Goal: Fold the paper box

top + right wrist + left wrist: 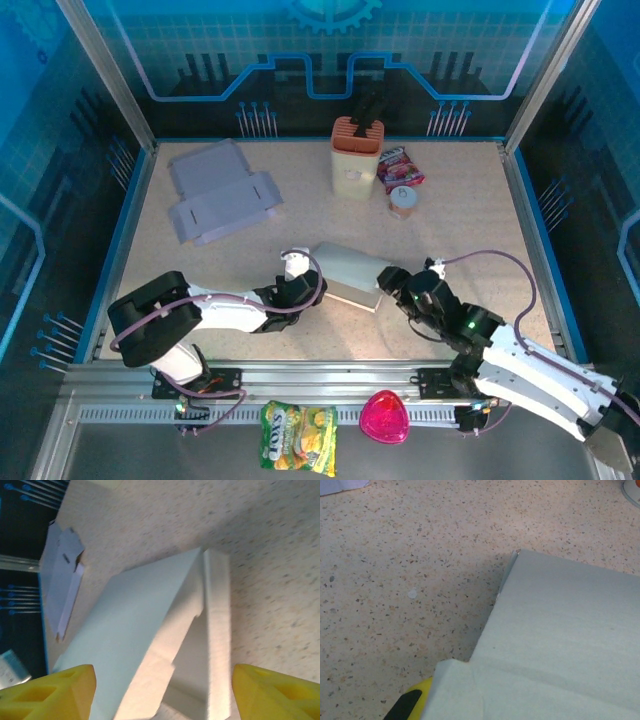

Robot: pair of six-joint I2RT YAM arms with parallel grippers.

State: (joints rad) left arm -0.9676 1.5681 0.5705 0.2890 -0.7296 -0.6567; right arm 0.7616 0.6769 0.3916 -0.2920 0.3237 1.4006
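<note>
paper box [348,272]: pale grey-green, partly formed, resting on the speckled table [470,230] near the front middle, between the two grippers, well apart from the things at the back.
box from the left wrist [560,645]: broad flat panel across the right side, one corner pointing up the frame, a narrow flap overlapping along the bottom edge, a shadow on the table to its left.
box from the right wrist [150,645]: open end facing the camera, top panel slanting down to the left, a side wall standing upright on the right, hollow inside.
left gripper [308,288]: low over the table at the box's left edge; one yellow and black finger [407,705] peeking out beside the flap, the other hidden, so cannot tell whether spread or closed.
right gripper [388,280]: at the box's right end, spread wide; from its own wrist [165,695] the yellow fingers [50,692] flank the open end, nothing clamped between them.
flat box blanks [222,203]: lavender-grey, unfolded, lying overlapped at the back left; also seen from the right wrist [62,580].
beige holder [357,158]: upright at the back centre, orange slotted top, dark handles sticking out.
snack packet [400,167]: red and pink, just right of the holder.
small jar [403,202]: in front of the packet, near it.
chip bag [298,437]: green and yellow, on the metal rail in front of the arm bases.
pink object [384,418]: rounded, on the rail just right of the chip bag.
</note>
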